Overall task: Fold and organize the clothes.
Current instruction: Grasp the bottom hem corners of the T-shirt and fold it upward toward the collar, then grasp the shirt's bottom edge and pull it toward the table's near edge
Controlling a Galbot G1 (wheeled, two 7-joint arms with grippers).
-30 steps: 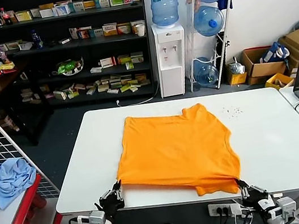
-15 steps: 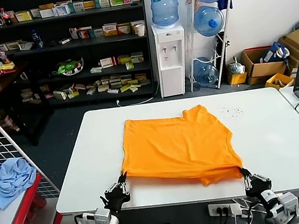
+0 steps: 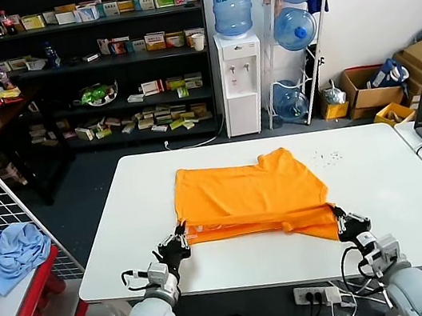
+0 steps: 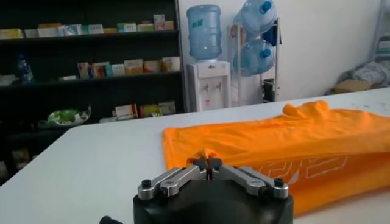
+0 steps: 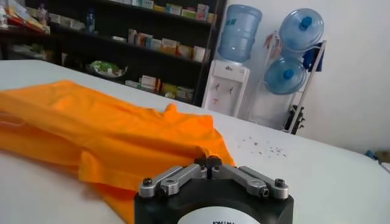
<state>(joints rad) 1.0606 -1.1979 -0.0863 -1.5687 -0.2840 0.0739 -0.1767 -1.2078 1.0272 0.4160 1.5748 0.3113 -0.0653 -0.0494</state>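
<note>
The T-shirt lies on the white table, stretched between the two grippers, which hold its lifted near corners. The left gripper is at the shirt's near left corner and the right gripper at its near right corner. The shirt is bright orange, its near hem raised and carried back over the rest so that a doubled band shows along the front, while the collar and far part lie flat toward the table's middle. In the left wrist view, white lettering shows on the underside of the raised layer. The left gripper's jaws are pinched shut on the orange fabric. The right gripper's jaws are likewise closed, with fabric bunched just beside them.
</note>
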